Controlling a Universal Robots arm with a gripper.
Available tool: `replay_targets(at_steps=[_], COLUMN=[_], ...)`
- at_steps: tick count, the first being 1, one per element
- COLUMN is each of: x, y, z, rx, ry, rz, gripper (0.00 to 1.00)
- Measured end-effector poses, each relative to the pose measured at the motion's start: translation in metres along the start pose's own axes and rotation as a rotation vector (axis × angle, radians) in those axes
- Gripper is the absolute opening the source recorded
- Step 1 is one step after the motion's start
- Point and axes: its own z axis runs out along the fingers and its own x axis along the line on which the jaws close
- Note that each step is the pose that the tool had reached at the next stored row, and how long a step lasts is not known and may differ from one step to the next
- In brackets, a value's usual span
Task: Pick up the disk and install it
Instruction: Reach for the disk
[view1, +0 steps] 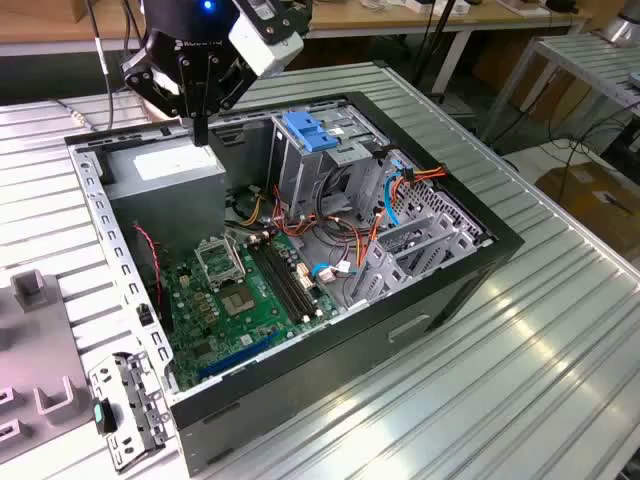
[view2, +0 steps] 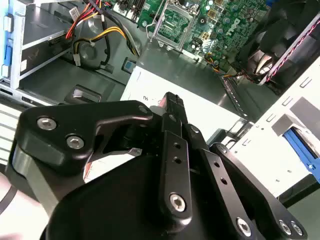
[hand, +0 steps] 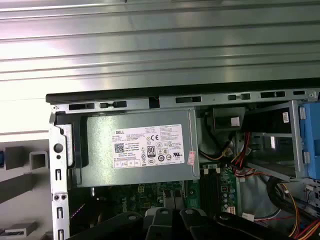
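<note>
**Claw empty over PSU, disk outside the case**

Claw (view1: 200, 128): fingers together, nothing between them. The tip hangs over the power supply (view1: 165, 165), at the edge of its white label. Can't tell if it touches.

Disk (view2: 301, 148): in the second wrist view it's a black slab with a bright blue frame, partly cut off by the picture edge. It lies in a pale holder (view2: 272, 150) beyond the case rim, so outside the case. It is well apart from the claw, with the case wall between them. Pick not done yet, going by the empty claw.

Why the layout, my read:
- Case (view1: 95, 210) lies on its side on the worktop (view1: 480, 380) with the panel off. Motherboard (view1: 245, 300) and bays face up, which gives the arm top-down access.
- Drive cage (view1: 300, 175), with the lighter blue latch (view1: 305, 132) on top, stands on the opposite side of the claw from the disk. Probably the install slot.
- Disk parked in a holder rather than loose, likely so the grab pose is repeatable.
</note>
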Motion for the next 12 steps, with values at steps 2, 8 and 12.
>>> replay_targets(at_steps=[2, 8, 12], x=[0.0, 0.0012, 0.0028], y=[0.0, -0.0001, -0.0002], z=[0.0, 0.0, 0.0], rx=[0.0, 0.0, 0.0], ry=[0.0, 0.0, 0.0], rz=[0.0, 0.0, 0.0], gripper=[0.11, 0.11, 0.11])
